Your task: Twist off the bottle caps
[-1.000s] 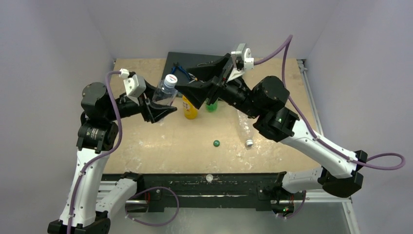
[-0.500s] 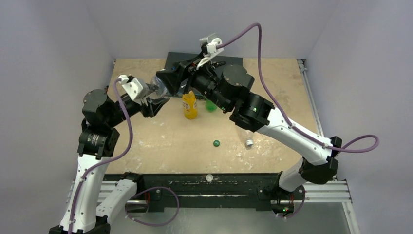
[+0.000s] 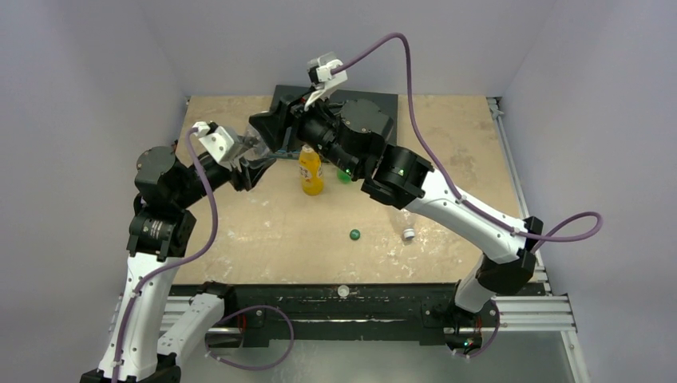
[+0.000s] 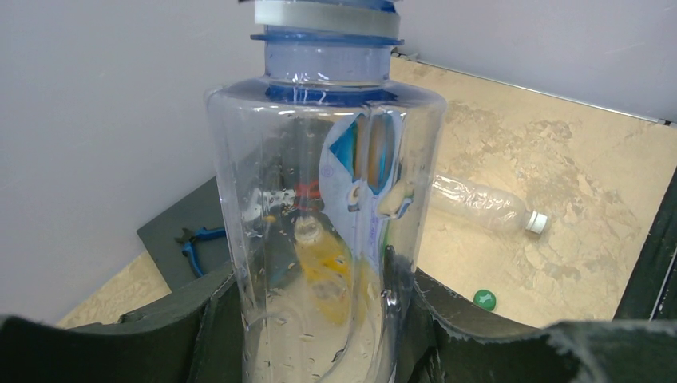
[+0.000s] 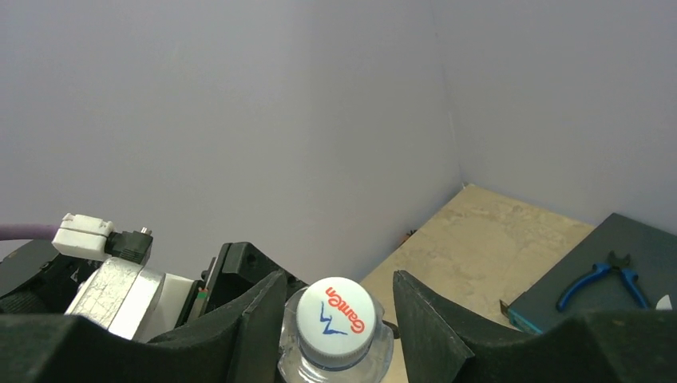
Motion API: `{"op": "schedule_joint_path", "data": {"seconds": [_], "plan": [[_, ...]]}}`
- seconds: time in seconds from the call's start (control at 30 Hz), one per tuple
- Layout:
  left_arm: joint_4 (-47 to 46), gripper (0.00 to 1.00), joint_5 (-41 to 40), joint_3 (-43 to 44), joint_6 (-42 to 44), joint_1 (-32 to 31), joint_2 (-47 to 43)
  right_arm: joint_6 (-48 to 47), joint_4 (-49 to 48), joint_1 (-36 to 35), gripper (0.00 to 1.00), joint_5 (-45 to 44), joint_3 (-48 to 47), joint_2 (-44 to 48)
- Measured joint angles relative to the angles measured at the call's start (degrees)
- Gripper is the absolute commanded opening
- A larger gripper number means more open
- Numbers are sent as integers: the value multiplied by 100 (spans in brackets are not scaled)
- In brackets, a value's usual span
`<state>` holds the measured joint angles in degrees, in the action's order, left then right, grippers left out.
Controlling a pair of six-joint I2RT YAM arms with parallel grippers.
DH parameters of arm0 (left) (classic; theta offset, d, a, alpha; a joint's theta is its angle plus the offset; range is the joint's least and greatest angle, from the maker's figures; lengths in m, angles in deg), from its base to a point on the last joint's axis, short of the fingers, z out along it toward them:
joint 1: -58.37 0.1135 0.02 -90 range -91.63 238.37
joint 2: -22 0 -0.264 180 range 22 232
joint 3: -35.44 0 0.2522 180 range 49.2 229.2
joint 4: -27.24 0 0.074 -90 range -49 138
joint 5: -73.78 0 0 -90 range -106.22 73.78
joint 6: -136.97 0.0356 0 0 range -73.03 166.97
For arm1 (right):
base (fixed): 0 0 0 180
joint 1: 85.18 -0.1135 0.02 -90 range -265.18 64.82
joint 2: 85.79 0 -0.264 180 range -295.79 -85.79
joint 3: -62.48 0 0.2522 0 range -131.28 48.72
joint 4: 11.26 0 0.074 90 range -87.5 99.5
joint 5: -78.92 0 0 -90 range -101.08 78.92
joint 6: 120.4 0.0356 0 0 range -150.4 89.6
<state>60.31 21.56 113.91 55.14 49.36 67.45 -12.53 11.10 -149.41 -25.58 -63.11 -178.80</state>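
Observation:
My left gripper (image 4: 319, 319) is shut on the body of a clear blue-labelled bottle (image 4: 319, 199) and holds it above the table's left back part (image 3: 257, 159). Its white cap (image 5: 335, 316), printed red and blue, sits between the fingers of my right gripper (image 5: 338, 287). That gripper is open: the left finger is close to the cap and a gap shows at the right finger. An orange-yellow bottle (image 3: 310, 171) stands mid-table. A green bottle (image 3: 346, 174) is partly hidden by my right arm. A loose dark green cap (image 3: 354, 234) lies nearer.
A larger clear bottle (image 4: 479, 203) lies on its side with its white cap (image 3: 408, 234) on, mostly under my right arm from above. Blue pliers (image 5: 597, 279) lie on a dark mat (image 3: 375, 100) at the back. Walls close off the left and back.
My right arm swung left from above the orange-yellow bottle to the held bottle's cap, and its jaws narrowed around it. The left gripper drew the bottle slightly left.

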Motion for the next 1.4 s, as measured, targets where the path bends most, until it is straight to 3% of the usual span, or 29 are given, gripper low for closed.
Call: {"op": "schedule_joint_path", "data": {"seconds": [0.13, 0.37, 0.53, 0.7, 0.83, 1.0, 1.23, 1.33, 1.4], "plan": [[-33, 8, 0, 0, -17, 0, 0, 22, 129, 0, 48, -2, -162, -116], [-120, 8, 17, 0, -153, 0, -4, 92, 177, -2, 15, 2, -293, -197], [-122, 4, 87, 0, -216, 0, -2, 85, 153, 0, 5, 101, -271, -177], [-92, 3, 476, 140, -697, -2, 118, -68, 22, 179, 4, 699, -50, 39], [-221, 5, 1172, 319, -1263, -2, 258, -98, -184, 566, 7, 1998, 175, 289], [-640, 6, 2424, 323, -2210, -31, 299, -125, -1005, 798, 5, 3526, 977, 815], [-1147, 6, 3228, 334, -2959, -72, 184, -31, -2028, 833, 11, 4610, 1425, 1043], [-1176, 6, 3305, 334, -3016, -76, 166, -33, -2118, 831, 22, 4767, 1421, 1019], [-1117, 6, 3300, 334, -2988, -74, 162, -37, -2103, 833, 42, 4745, 1408, 1003]]}}
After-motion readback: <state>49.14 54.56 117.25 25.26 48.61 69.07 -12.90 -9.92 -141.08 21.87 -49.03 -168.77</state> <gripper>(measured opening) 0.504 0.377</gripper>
